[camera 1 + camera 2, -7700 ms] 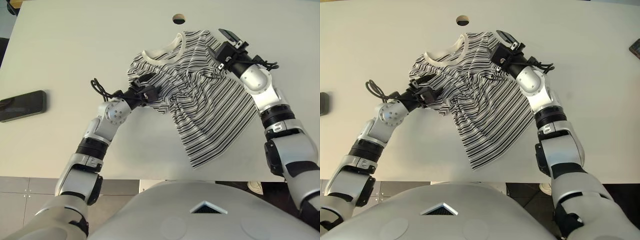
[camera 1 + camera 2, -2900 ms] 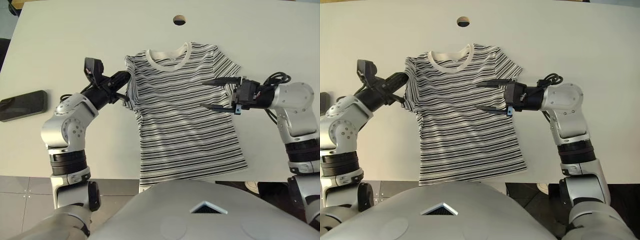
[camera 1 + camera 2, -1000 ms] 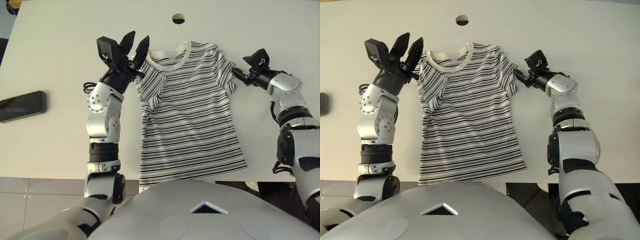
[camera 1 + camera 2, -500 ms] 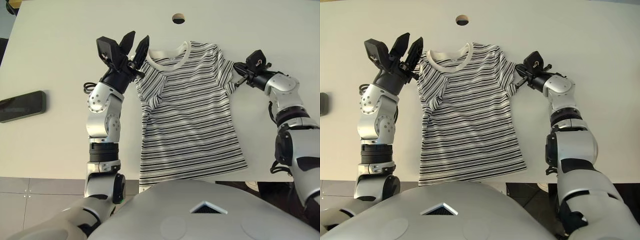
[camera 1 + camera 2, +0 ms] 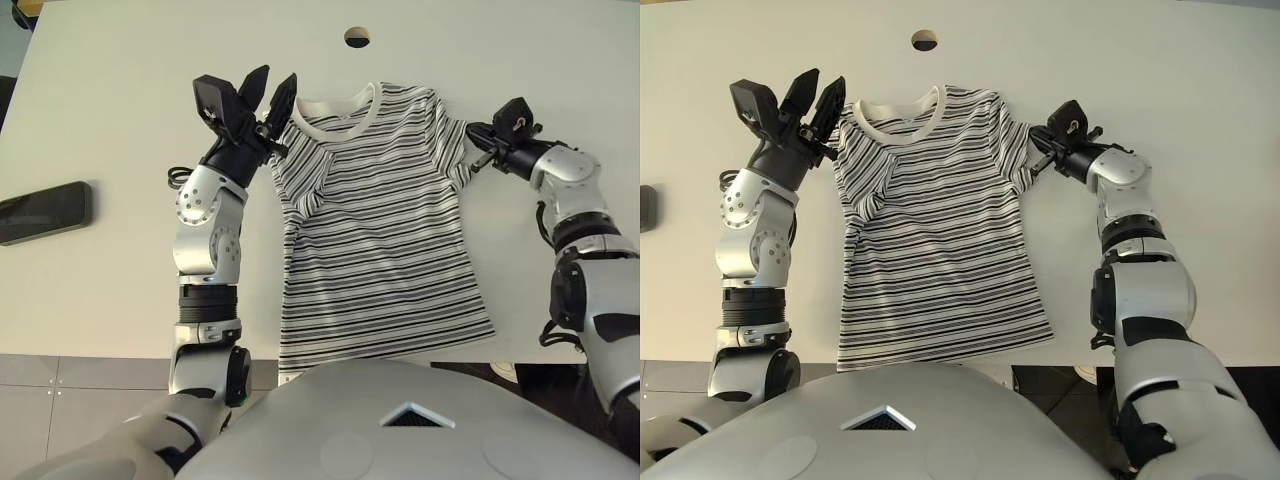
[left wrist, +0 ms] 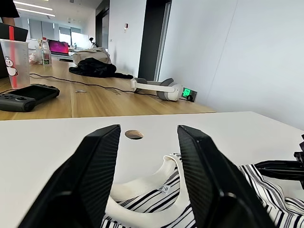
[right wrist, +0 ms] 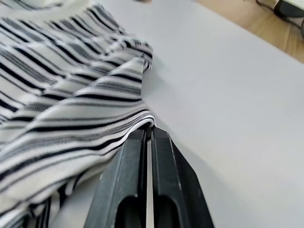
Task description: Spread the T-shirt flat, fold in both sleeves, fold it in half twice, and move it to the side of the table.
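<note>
Wrist views: right jaws clamp T-shirt [image 7: 61,80] sleeve hem [image 7: 135,125]; left jaws gape empty beside collar [image 6: 142,186].

T-shirt [image 5: 375,220] lies mid-table [image 5: 120,300], collar [image 5: 337,110] at the far end, hem [image 5: 385,345] at the table's near edge. Cable hole [image 5: 357,38] just beyond the collar. Left sleeve [image 5: 300,170] is turned in over the chest; right sleeve [image 5: 455,150] sticks out to the right. Left gripper [image 5: 276,78] is raised just left of the collar, fingers apart, not touching cloth. Right gripper [image 7: 148,132] sits at the right sleeve's edge, pinched on its hem. Phone [image 5: 45,211] far left on the table, well apart from the shirt. Behind the table is a second table [image 6: 95,102] with a game console [image 6: 26,96], a cup [image 6: 13,57] and a headset [image 6: 159,89].
</note>
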You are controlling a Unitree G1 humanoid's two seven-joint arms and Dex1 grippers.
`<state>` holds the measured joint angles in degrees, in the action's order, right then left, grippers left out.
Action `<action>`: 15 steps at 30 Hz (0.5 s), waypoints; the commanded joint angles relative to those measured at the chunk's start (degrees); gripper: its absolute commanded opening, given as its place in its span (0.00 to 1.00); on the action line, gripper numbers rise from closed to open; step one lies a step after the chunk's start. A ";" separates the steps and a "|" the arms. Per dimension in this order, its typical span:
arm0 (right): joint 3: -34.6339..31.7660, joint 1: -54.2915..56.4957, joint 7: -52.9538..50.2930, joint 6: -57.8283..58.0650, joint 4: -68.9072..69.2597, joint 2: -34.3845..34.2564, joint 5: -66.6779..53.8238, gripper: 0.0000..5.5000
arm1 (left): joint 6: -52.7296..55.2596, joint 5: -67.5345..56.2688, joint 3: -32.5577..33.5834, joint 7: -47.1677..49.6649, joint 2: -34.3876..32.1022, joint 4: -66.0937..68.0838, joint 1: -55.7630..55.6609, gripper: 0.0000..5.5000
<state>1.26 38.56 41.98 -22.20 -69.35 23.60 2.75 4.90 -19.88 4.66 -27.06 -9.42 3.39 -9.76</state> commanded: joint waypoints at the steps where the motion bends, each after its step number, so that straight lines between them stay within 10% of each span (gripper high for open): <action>1: -1.06 -0.79 2.56 -1.40 4.01 0.53 -1.73 0.03 | 0.70 0.07 -0.06 0.43 0.17 0.83 -1.33 0.40; 15: 0.79 -8.08 6.45 5.45 22.18 -1.14 -3.88 0.12 | 0.23 0.27 -0.12 0.36 0.52 2.36 -2.37 0.40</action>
<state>1.93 30.03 49.82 -18.02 -47.06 21.42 -1.91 4.86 -19.86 4.64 -26.92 -8.96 5.18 -11.44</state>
